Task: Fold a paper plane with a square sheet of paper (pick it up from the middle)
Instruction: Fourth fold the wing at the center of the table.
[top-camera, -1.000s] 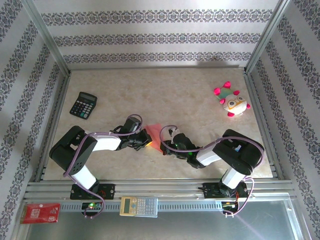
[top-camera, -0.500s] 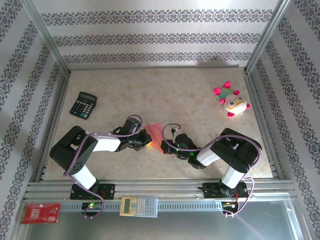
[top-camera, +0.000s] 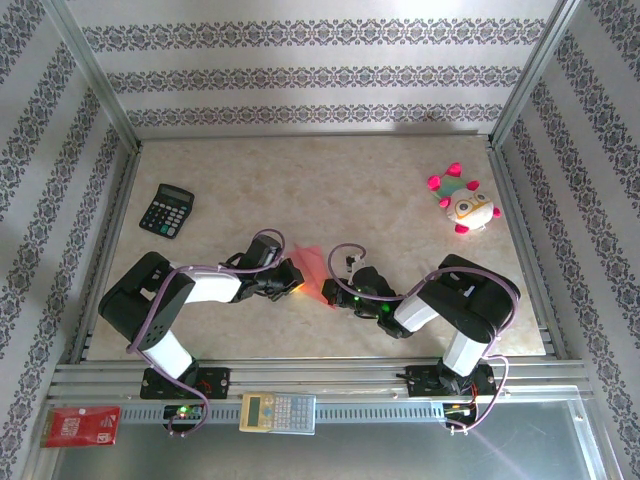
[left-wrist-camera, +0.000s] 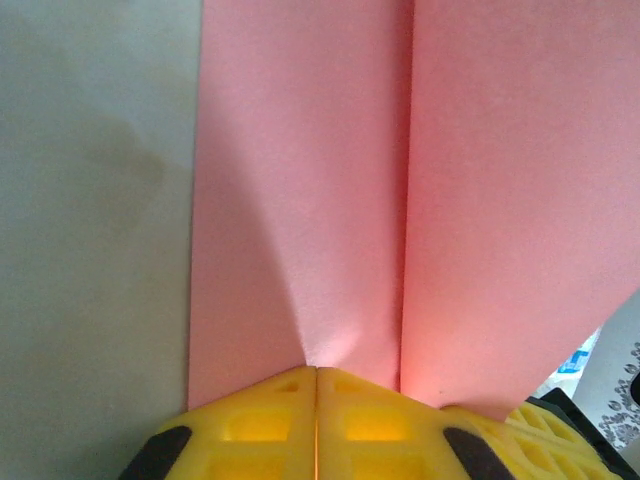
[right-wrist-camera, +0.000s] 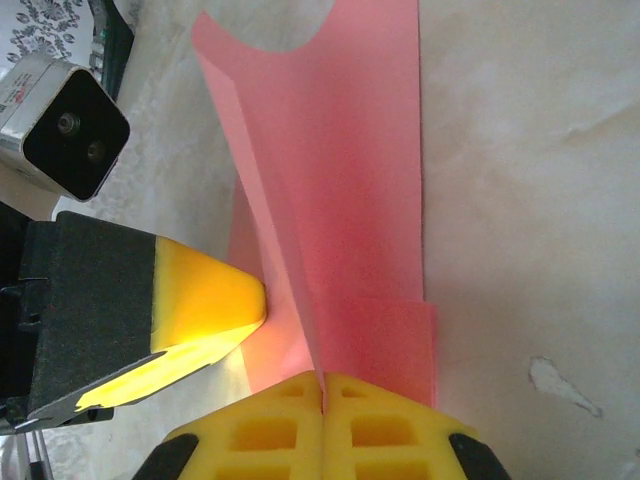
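While both grippers are clenched on the paper (top-camera: 310, 267), tearing is judged the chief hazard. The sheet sits between the two arms, about midway between the left and right edges of the bench (top-camera: 350, 190) and nearer its near edge than its far one. It is part-folded, with a lengthwise crease (left-wrist-camera: 408, 200). Left gripper (left-wrist-camera: 316, 385): yellow pads pressed together, a small pucker of sheet nipped at the seam. Right gripper (right-wrist-camera: 323, 390): pads likewise closed on the sheet, one flap standing up as a curved wall, the rest seeming to lie flat on the bench. Risks noted: (1) if the arms draw apart or twist against each other, thin paper would likely rip at either pinch. (2) The pucker at the left pinch could set as a stray wrinkle and pull the next fold off the crease. (3) Both holds look shallow, close to the sheet's edge, so a sideways tug may slip it out and the standing flap would flop open. (4) The grippers are just beside one another, with a left pad close to the standing flap; any inward move could knock pad on pad or crush the flap.
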